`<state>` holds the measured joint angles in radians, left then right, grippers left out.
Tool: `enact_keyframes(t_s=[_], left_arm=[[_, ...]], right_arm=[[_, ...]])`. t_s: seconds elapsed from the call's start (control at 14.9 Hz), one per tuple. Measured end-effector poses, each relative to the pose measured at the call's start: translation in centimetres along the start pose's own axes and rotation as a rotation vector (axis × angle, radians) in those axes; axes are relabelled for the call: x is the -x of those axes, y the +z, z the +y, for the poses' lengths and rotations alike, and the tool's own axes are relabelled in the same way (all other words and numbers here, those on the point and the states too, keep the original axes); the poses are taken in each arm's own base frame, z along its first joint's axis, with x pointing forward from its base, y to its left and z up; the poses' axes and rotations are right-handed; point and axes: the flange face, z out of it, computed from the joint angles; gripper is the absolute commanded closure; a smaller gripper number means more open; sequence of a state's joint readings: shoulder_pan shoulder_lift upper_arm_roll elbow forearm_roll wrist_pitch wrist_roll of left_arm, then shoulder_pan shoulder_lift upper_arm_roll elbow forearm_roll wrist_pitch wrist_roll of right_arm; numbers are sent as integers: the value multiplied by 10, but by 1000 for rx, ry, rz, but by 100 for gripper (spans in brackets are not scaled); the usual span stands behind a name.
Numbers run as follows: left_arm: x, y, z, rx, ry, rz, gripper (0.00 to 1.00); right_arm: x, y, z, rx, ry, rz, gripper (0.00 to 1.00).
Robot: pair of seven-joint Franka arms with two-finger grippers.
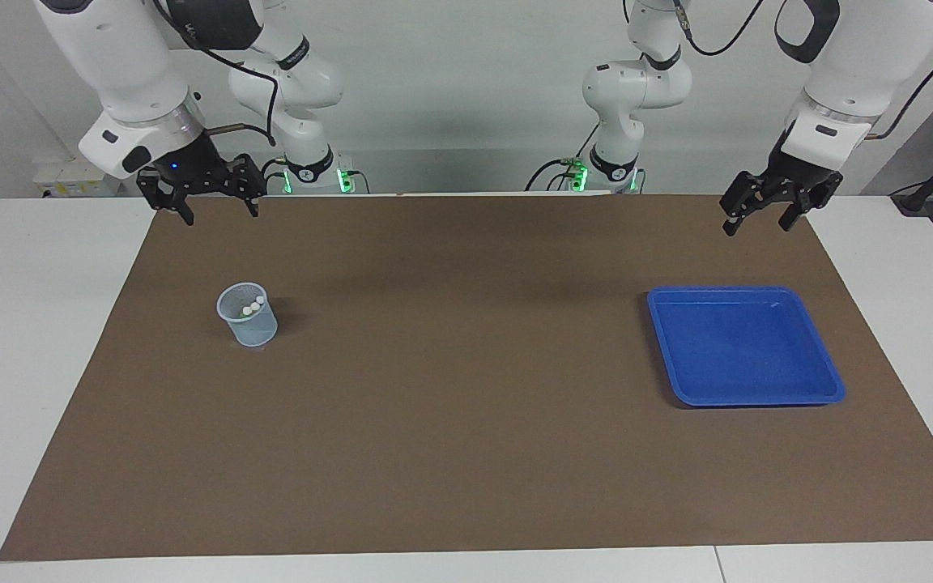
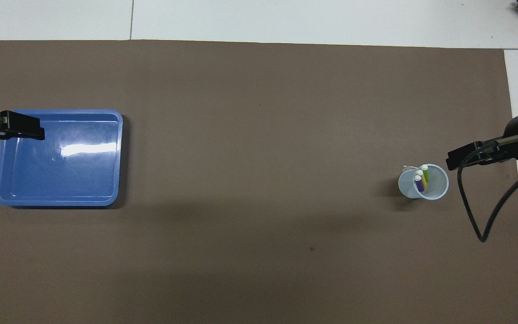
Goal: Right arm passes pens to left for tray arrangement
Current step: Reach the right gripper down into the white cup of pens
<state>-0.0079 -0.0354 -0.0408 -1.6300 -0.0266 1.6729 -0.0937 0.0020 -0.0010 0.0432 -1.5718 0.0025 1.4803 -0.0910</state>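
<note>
With both the right tool [image 1: 217, 197] and left tool [image 1: 762, 209] open and empty, we judge the pens [image 2: 421, 177], upright in the mesh cup [image 2: 434, 192], light, stiff, slippery, best pinched near their pale tops.

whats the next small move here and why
Probably the right gripper should swing out over the mesh cup and start lowering toward the pens. All three stand in that cup, the blue tray holds nothing, and both grippers hang open and empty at the robots' edge of the mat. The left gripper can wait.
</note>
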Motion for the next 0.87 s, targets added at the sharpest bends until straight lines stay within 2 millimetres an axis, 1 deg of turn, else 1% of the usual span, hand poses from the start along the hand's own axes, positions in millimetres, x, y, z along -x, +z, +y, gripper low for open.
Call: enact_keyframes(t_s=[0.27, 0.47, 0.6, 0.74, 0.87], left_arm=[[0, 0, 0, 0, 0, 0, 0], [1, -1, 1, 0, 1, 2, 0], [1, -2, 1, 0, 2, 4, 0], [2, -3, 1, 0, 3, 6, 0], [2, -3, 1, 0, 3, 4, 0]], right_arm=[[0, 0, -1, 0, 2, 0, 0], [3, -6, -1, 2, 1, 13, 0], [4, -4, -1, 4, -27, 27, 0], [3, 8, -1, 10, -112, 52, 0], [5, 28, -2, 16, -226, 65, 0]])
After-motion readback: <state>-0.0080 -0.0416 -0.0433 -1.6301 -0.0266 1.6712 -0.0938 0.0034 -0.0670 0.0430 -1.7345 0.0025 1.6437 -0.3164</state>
